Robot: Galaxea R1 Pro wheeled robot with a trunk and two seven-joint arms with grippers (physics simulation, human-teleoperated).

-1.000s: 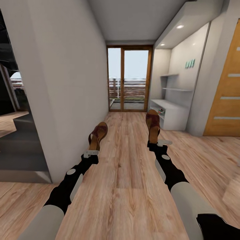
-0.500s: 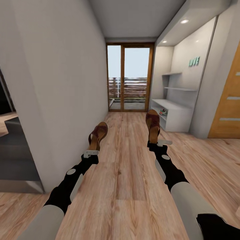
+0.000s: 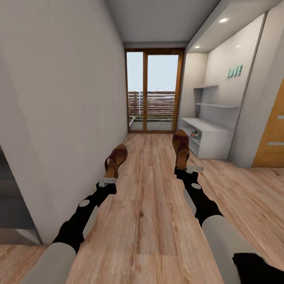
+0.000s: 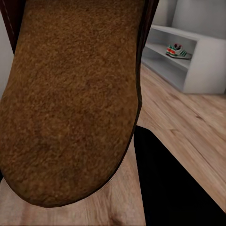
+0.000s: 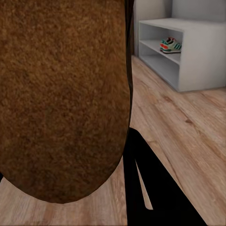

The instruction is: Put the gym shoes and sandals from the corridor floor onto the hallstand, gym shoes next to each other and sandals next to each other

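Note:
Each of my arms holds one brown sandal up in front of me. My left gripper [image 3: 108, 179] is shut on the left sandal [image 3: 115, 159], whose tan sole [image 4: 70, 103] looms close in the left wrist view. My right gripper [image 3: 185, 169] is shut on the right sandal [image 3: 181, 148], its sole [image 5: 61, 94] likewise near the right wrist camera. Ahead on the right stands the light-grey hallstand [image 3: 215, 142]. The gym shoes [image 3: 195, 134] sit inside its upper shelf compartment, side by side [image 5: 170, 45], also seen as a white and green shoe [image 4: 178, 51].
The wood-plank corridor floor [image 3: 150, 213] runs to a glass balcony door [image 3: 152, 92]. A white wall [image 3: 67, 110] closes the left side. An orange wooden door [image 3: 272, 138] is at the right edge, past the hallstand alcove with its wall shelves [image 3: 217, 104].
The whole head view has shifted: the hallstand and the balcony door look nearer, and the dark opening at left has slid out. Both arms hold the sandals in the same pose.

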